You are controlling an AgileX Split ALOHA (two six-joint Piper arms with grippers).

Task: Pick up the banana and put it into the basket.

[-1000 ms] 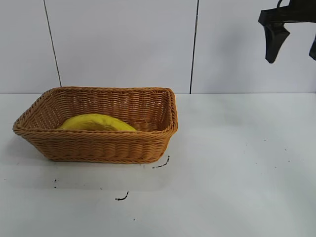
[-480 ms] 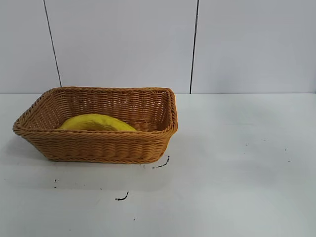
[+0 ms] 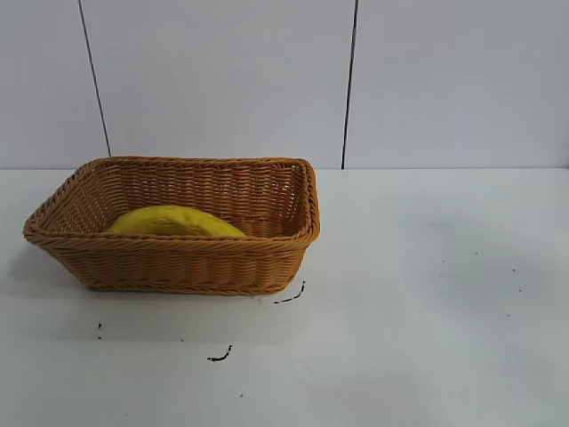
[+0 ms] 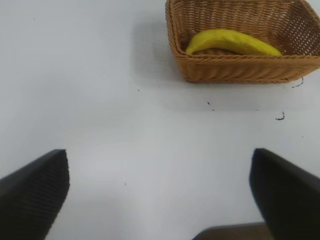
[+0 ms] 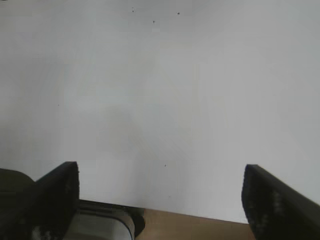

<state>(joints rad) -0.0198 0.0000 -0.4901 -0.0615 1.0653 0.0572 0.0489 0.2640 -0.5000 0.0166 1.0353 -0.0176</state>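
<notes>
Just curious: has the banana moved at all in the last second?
No. The banana lies in the same spot inside the basket, against its near wall, as before.

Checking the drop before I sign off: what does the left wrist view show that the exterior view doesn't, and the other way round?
Only the left wrist view shows the left claw, open and empty above bare table, well away from the basket, plus the whole length of the banana lying inside it.

Only the exterior view shows the panelled wall behind the table; no arm appears there, and the basket's near wall hides the banana's lower part.

Both show the banana inside the basket and dark marks on the white table.
</notes>
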